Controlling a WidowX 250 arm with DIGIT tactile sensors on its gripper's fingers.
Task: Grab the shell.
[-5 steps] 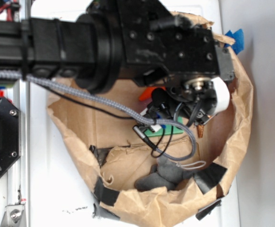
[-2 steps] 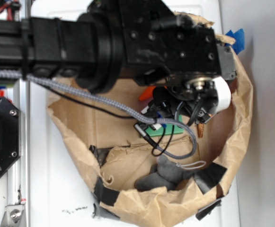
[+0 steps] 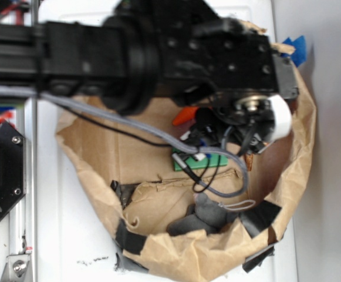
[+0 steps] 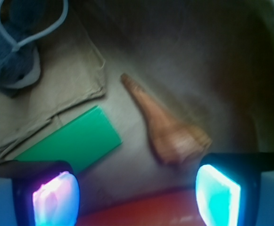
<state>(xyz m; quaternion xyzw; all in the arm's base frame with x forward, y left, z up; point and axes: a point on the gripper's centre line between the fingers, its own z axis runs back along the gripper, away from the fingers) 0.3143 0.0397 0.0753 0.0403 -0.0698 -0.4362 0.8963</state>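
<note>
The shell point(image 4: 167, 129) is tan-orange. It lies on brown paper with its thin point up-left and its knobbly wide end just above my right pad. My gripper point(image 4: 137, 197) is open and empty, with its lit pads point(image 4: 56, 197) wide apart. The shell's wide end sits a little ahead of the gap, towards the right finger. A red-orange carrot point(image 4: 151, 209) lies blurred under the gap. In the exterior view the arm's black head point(image 3: 229, 59) covers the fingers and nearly all of the shell.
A green block point(image 4: 75, 141) lies left of the shell and also shows in the exterior view point(image 3: 202, 160). A grey-blue plush toy lies at the near side. Crumpled paper bag walls point(image 3: 302, 147) ring everything. An orange carrot end point(image 3: 185, 116) peeks out beneath the arm.
The arm's head has shifted slightly to the right and blurs with motion. More of the green block shows under it. The jaws stay open.
</note>
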